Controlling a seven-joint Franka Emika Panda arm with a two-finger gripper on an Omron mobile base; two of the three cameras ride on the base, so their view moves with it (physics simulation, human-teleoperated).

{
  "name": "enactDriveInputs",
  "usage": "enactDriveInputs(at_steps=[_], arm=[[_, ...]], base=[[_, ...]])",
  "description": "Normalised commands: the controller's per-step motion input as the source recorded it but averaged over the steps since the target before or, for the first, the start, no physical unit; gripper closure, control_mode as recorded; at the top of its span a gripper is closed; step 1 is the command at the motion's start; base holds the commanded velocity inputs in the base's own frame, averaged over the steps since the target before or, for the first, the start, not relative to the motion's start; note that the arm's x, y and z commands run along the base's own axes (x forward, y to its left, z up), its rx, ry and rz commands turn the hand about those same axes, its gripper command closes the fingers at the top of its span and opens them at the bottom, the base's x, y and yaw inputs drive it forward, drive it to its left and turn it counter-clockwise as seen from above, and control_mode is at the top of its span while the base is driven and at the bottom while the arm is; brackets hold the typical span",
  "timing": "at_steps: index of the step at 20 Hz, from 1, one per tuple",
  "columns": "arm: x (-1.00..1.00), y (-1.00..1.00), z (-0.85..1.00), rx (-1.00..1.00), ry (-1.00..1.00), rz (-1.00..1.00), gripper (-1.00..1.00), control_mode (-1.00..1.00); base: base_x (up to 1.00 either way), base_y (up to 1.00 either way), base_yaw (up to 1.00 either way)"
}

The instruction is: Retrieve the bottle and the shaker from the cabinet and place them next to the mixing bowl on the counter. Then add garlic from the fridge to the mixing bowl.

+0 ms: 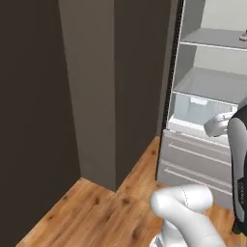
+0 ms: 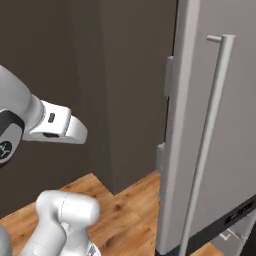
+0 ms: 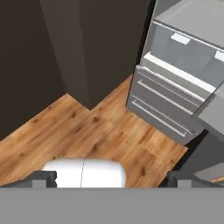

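The fridge [image 1: 207, 91] stands open at the right of the left base view, pale shelves and clear drawer exposed, its steel door [image 2: 210, 150] swung toward the robot. The gripper [image 3: 111, 179] hangs with jaws wide apart and empty, pointed at the wood floor [image 3: 100, 131]. The garlic is partly visible on the upper shelf; the shelves lie ahead and right of the jaws.

My left base camera looks forward and down from behind the arm at the open fridge [image 1: 212, 96] interior and wood floor [image 1: 96, 212]. My right base camera sits close behind the fridge door [image 2: 210, 140]. My hand camera points down at the same floor and fridge drawers [image 3: 162, 105].
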Motion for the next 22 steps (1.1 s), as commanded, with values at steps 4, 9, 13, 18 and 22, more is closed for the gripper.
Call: enactDriveInputs(at_steps=[4, 9, 13, 18, 22], arm=[[0.00, 0.00, 0.00, 0.00, 0.00, 0.00, -1.00, 1.00], [0.00, 0.00, 0.00, 0.00, 0.00, 0.00, -1.00, 1.00], [0.00, 0.00, 0.00, 0.00, 0.00, 0.00, -1.00, 1.00], [0.00, 0.00, 0.00, 0.00, 0.00, 0.00, -1.00, 1.00], [0.00, 0.00, 0.00, 0.00, 0.00, 0.00, -1.00, 1.00]], base=[[0.01, 0.15, -0.95], [0.44, 0.67, -0.72], [0.61, 0.91, -0.52], [0.87, 0.52, -0.32], [1.00, 0.05, -0.17]])
